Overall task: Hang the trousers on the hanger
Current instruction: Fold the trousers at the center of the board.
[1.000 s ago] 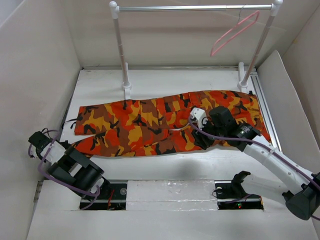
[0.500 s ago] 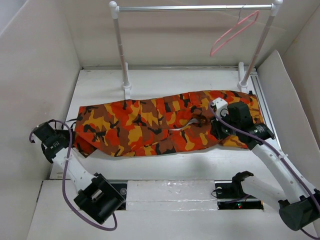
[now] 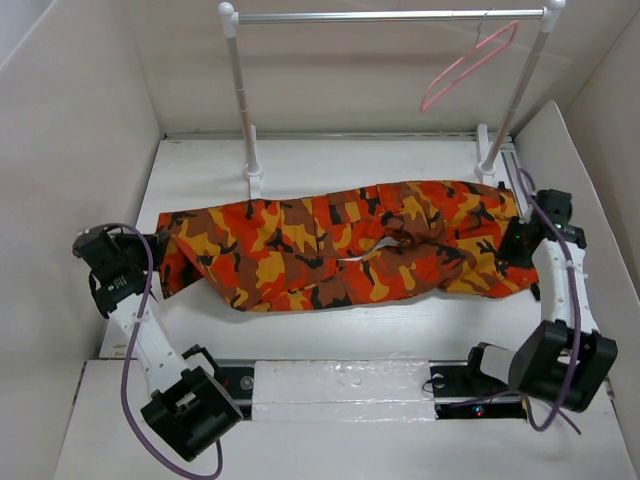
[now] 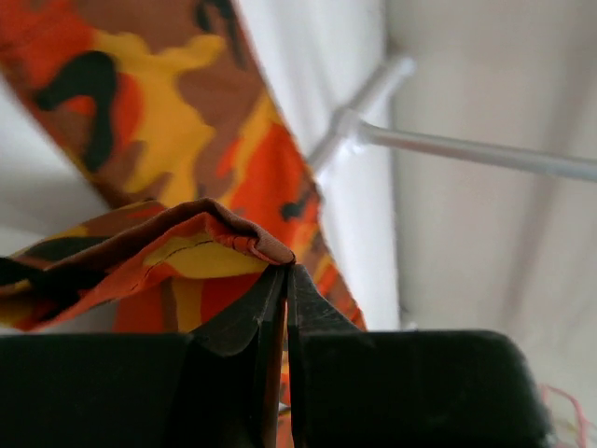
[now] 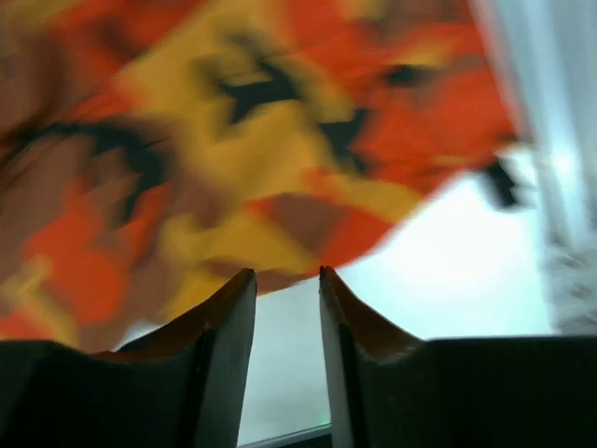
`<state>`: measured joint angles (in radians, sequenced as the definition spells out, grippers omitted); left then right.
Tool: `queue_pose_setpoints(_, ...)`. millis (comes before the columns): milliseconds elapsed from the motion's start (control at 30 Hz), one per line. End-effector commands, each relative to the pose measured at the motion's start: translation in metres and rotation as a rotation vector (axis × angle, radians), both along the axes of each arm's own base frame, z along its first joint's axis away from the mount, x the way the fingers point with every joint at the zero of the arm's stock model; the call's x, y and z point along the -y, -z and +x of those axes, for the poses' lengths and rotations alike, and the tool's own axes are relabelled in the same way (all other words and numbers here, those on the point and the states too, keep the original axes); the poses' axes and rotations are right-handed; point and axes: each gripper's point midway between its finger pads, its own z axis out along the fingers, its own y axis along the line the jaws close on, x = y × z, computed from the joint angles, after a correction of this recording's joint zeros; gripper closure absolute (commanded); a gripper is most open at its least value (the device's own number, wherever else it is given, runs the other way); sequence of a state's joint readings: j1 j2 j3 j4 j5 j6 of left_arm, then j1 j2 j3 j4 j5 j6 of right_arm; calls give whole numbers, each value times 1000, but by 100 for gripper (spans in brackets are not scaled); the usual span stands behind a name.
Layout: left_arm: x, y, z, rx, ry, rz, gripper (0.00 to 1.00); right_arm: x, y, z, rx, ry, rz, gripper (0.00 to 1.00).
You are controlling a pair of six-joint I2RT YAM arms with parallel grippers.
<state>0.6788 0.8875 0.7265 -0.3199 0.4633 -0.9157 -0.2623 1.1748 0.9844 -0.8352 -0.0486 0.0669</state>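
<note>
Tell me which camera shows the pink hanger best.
Top external: the whole hanger shows there, hooked on the rail near its right end. The left wrist view shows only a faint pink sliver at its lower right edge, too small to identify. The right wrist view shows trousers and no hanger.

The trousers (image 3: 340, 255) lie on the bench (image 3: 330, 165), stretched from left to right. Behind the trousers stands the metal rail (image 3: 380, 16), and the hanger (image 3: 468, 65) hangs on it, above and behind the trousers' right end. At the trousers' left end is the left hand (image 4: 285, 273), touching a fold of the cloth. The right hand (image 5: 285, 273) is just beside the trousers' right end.
</note>
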Motion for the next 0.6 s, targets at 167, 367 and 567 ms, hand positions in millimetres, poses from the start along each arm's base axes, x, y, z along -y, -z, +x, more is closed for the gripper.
queue_pose_setpoints(167,33,-59,30,208,145,-5,100,98,33,-34,-45,496,62,46)
queue_pose_setpoints(367,33,-31,29,160,154,-18,100,111,55,-36,-24,566,131,35)
queue_pose_setpoints(567,21,-31,28,126,100,34,100,126,76,-33,-100,579,126,37)
